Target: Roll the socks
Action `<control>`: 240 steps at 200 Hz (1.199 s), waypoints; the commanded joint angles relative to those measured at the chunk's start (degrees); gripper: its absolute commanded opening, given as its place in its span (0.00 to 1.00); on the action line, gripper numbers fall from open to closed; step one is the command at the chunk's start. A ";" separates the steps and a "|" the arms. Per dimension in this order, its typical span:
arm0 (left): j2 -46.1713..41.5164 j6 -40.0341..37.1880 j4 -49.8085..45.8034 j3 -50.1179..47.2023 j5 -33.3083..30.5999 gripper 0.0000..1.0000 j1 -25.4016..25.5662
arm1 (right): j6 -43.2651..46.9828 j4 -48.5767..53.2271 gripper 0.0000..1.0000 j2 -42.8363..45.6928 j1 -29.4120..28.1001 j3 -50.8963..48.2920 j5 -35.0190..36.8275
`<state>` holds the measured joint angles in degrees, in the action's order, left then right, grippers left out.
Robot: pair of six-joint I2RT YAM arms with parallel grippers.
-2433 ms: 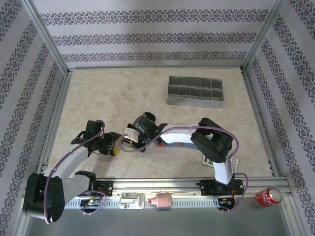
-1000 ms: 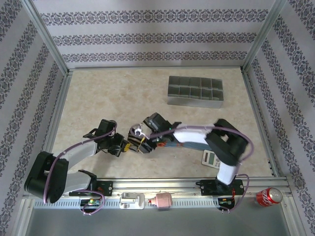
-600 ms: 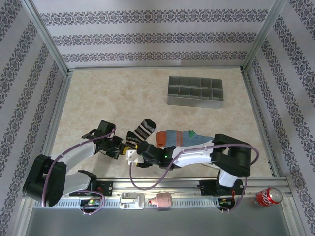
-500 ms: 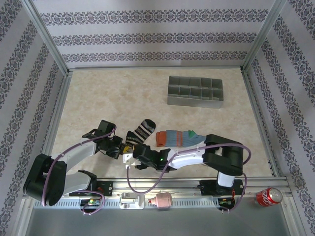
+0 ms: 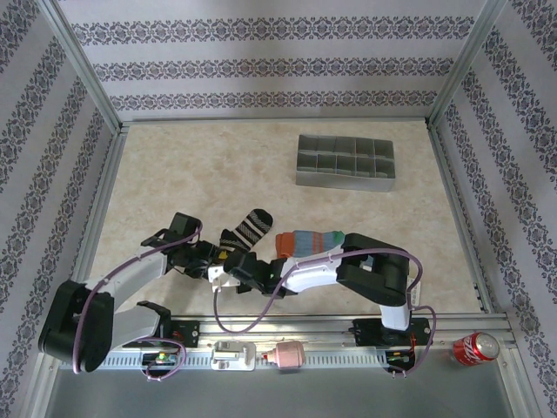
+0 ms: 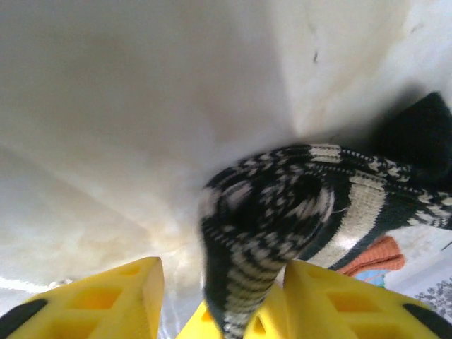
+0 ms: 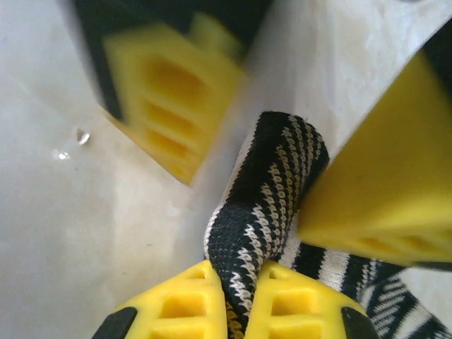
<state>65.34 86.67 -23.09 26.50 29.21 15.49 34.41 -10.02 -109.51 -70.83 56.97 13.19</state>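
From my station I saw the black sock [image 5: 247,228] lying on the bench [image 5: 200,174] below and left of the tray [image 5: 345,161], toward the arm bases, its dark toe pointing up toward the tray and its lower end bunched between the two arms. The teal sock [image 5: 310,241] lay flat below the tray, just right of the black sock, with its orange cuff nearest the black one and the right arm crossing its near edge. On the right wrist camera the right end effector [image 7: 236,286] was pressed together on a fold of the black sock, the patterned fabric pinched between its yellow fingers [image 7: 176,307]. On the left wrist camera the left end effector [image 6: 222,275] stood with its jaws apart around the sock's curled end; one finger was against the fabric and the other had a clear gap beside it. The orange cuff showed behind the curl in that view. Both end effectors met at the black sock's lower end, well below and left of the tray. A red can [image 5: 474,347] lay off the bench, far below and right of the tray.
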 commanded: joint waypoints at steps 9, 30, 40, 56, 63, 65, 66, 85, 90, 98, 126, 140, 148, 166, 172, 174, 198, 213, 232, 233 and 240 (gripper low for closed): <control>-4.27 -2.71 -6.64 0.78 -1.62 0.63 -3.92 | -9.55 12.03 0.00 -0.60 4.57 0.62 -15.15; -5.65 -5.11 -7.87 1.72 -1.14 0.64 -5.28 | -13.45 13.62 0.00 -1.22 7.69 0.94 -22.84; -6.06 -5.63 -9.33 2.27 -1.32 0.64 -5.41 | -14.84 13.72 0.00 -1.42 9.14 0.95 -26.49; -6.85 -5.69 -9.78 2.38 -1.26 0.64 -5.39 | -17.03 14.21 0.00 -2.12 11.36 1.44 -31.86; -7.32 -5.64 -9.65 2.17 -1.19 0.64 -5.40 | -18.02 14.50 0.00 -2.42 12.36 2.01 -34.24; -7.40 -5.66 -9.57 2.07 -1.18 0.64 -5.45 | -18.25 14.55 0.00 -2.56 12.66 2.09 -34.98; -7.45 -5.65 -9.54 2.02 -1.22 0.63 -5.46 | -18.42 14.57 0.00 -2.64 12.83 2.14 -35.29; -8.91 -5.77 -6.48 0.85 -1.14 0.60 -5.25 | -21.35 16.23 0.00 -4.21 15.28 4.17 -41.13; -9.33 -5.66 -4.91 0.43 -1.03 0.60 -5.23 | -22.04 16.69 0.00 -4.73 15.85 4.64 -42.53; -9.91 -4.87 -0.60 -0.84 -0.13 0.59 -5.15 | -23.37 17.00 0.00 -5.40 16.71 5.14 -44.44; -9.26 -2.50 10.69 -4.07 2.07 0.59 -4.13 | -28.38 17.16 0.00 -8.01 20.03 6.19 -51.25; -7.79 -2.69 13.01 -4.67 2.55 0.59 -3.40 | -30.78 17.39 0.00 -9.31 21.74 6.64 -54.09; -7.03 -2.69 13.93 -5.02 2.60 0.59 -3.06 | -31.90 17.10 0.00 -9.90 22.57 6.58 -55.57; -6.32 -2.01 17.37 -6.40 1.52 0.58 -2.01 | -33.58 17.38 0.00 -11.23 24.07 6.81 -58.44; -5.95 -1.81 18.43 -6.61 1.01 0.58 -1.78 | -33.87 17.72 0.00 -11.72 24.43 7.10 -59.42; -5.82 -1.71 18.96 -6.70 0.93 0.57 -1.67 | -33.99 17.81 0.00 -11.83 24.60 7.14 -59.60; -2.41 -1.51 23.69 -7.34 0.97 0.56 -0.63 | -35.38 18.04 0.00 -13.09 25.88 7.28 -61.55; 0.53 -1.60 24.85 -7.25 0.96 0.54 0.44 | -35.91 18.06 0.00 -13.67 26.50 7.37 -62.46; 3.46 -1.60 26.13 -7.26 -0.78 0.52 1.76 | -36.13 18.44 0.00 -14.30 26.85 7.84 -63.32; 3.60 -1.60 26.28 -7.26 -0.89 0.52 1.84 | -36.11 18.45 0.00 -14.36 26.87 7.86 -63.30; 4.89 -1.42 27.02 -7.17 -1.28 0.51 2.12 | -36.09 18.77 0.00 -14.57 26.83 8.12 -63.21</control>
<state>67.26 84.49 -1.13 19.90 29.91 16.12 0.03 -0.71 -119.50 -44.36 66.63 -52.62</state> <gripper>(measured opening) 0.523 0.046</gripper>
